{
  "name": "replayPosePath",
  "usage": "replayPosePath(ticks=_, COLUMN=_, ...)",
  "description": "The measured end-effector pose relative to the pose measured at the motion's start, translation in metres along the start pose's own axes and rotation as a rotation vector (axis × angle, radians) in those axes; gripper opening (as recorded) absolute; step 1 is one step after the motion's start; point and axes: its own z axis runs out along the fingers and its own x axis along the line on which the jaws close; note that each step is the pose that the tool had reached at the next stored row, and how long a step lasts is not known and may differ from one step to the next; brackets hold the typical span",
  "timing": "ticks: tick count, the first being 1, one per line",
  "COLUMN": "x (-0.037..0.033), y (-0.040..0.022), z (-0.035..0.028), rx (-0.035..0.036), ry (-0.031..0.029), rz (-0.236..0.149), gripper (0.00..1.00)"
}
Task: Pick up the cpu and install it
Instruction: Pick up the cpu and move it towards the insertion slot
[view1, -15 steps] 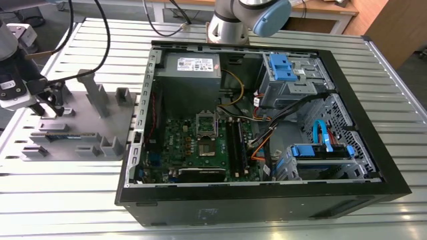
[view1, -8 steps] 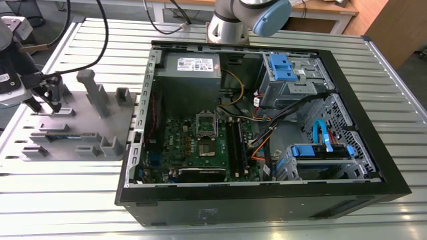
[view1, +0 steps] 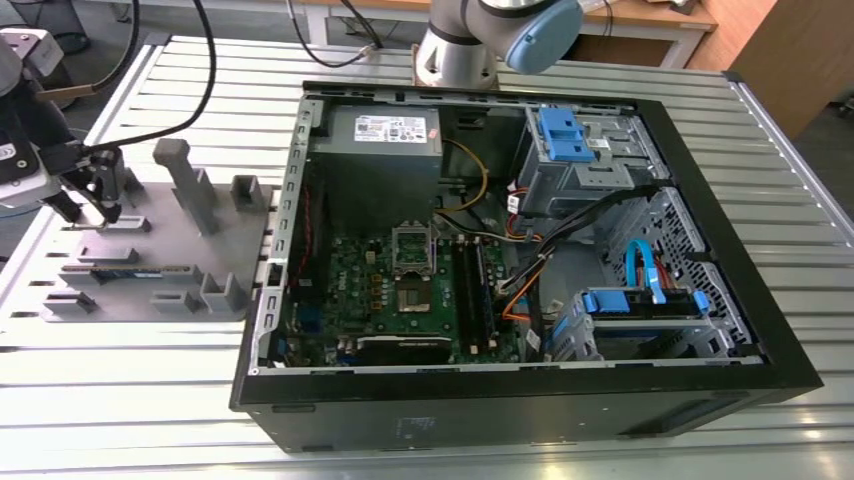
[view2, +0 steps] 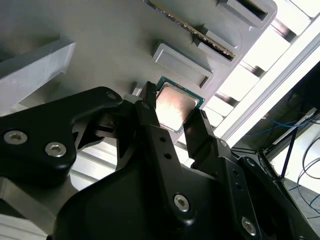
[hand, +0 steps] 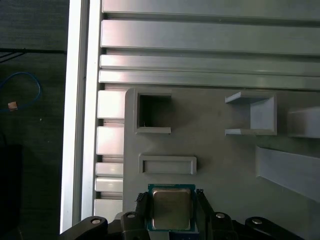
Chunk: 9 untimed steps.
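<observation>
The cpu (hand: 171, 208) is held flat, metal top up, over the grey tray (hand: 215, 150), near the tray's edge and just beside a low block (hand: 167, 165). In the second wrist view the cpu (view2: 175, 106) is also held level over the tray, with its green border visible round the silvery cap. The tool (hand: 171, 196) straddles it, spread, with a finger (hand: 142, 207) along each of two opposite edges. They are on the edges and, as far as I can judge, already pressing. The cpu looks lifted, not seated on the tray.

The step in hand looks like carrying the cpu away. To do it well, both fingers should hold the green edges squarely and evenly, so the cpu neither skids nor twists. The tool seems well centred for that in both wrist views. The grip should be light, on the edges only, and low enough to hold the thin board.

In the exterior view the tool (view1: 87, 208) stands over the tray (view1: 174, 230) at the exterior view's left, on the slatted bench (view1: 400, 430). A memory stick (view1: 134, 270) lies in another slot of the tray. The open computer case (view1: 534, 400) lies well apart, toward the exterior view's right, and the socket (view1: 416, 293) on its board looks uncovered.
</observation>
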Motion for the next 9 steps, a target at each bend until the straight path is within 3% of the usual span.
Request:
replayPosePath(ticks=3, x=0.0001, y=0.0, z=-0.0012, rx=0.0003, ry=0.0006, rz=0.0, gripper=0.47)
replayPosePath(ticks=9, x=-0.0001, y=0.0003, z=-0.0099, rx=0.0, ry=0.0001, rz=0.0, gripper=0.47)
